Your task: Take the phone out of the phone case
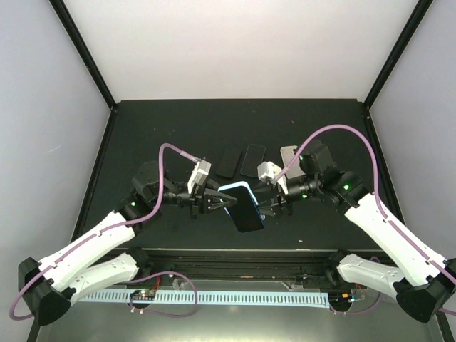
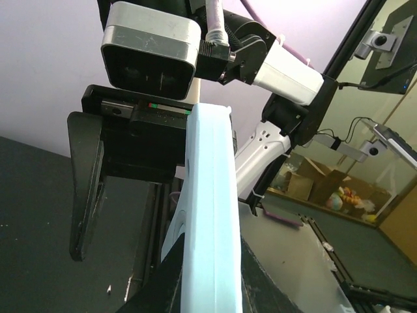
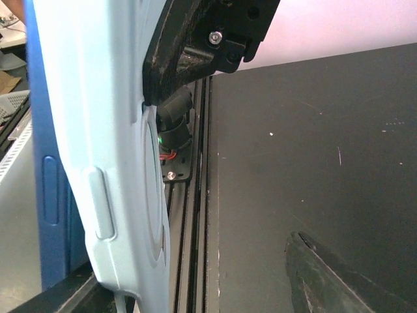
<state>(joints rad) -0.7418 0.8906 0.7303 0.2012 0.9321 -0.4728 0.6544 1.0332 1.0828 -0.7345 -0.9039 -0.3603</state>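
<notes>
Pale-blue and rubbery-looking, the phone case [image 2: 212, 215] hangs in the air above the table [image 1: 157, 128], turned nearly edge-on to both wrist cameras, with the dark-screened phone [image 1: 244, 208] seated inside it. The left claw [image 1: 222, 201] is clamped on one end of the case, a finger pressed against each broad face. The right claw [image 1: 268, 203] is at the opposite end of the case with its jaws spread: one finger [image 3: 339, 280] stands well apart from the back of the case, so it grips nothing. Beyond the case, a row of three phone-shaped slabs [image 1: 253, 159] lies flat on the table.

The case looks soft and springy, likely to flex at its lip and corners while its matte skin gives decent friction. The phone is probably stiff, glassy and slick, and fragile if dropped from this height. A sound hold for the right claw would be on a corner lip of the case, peeling it back off the phone's edge, or across the phone's flat faces once a corner is free. Raised side buttons on the case edge mark a place to avoid pinching. A darker blue strip shows beside the case in the right wrist view; whether that is the phone's side cannot be told.
</notes>
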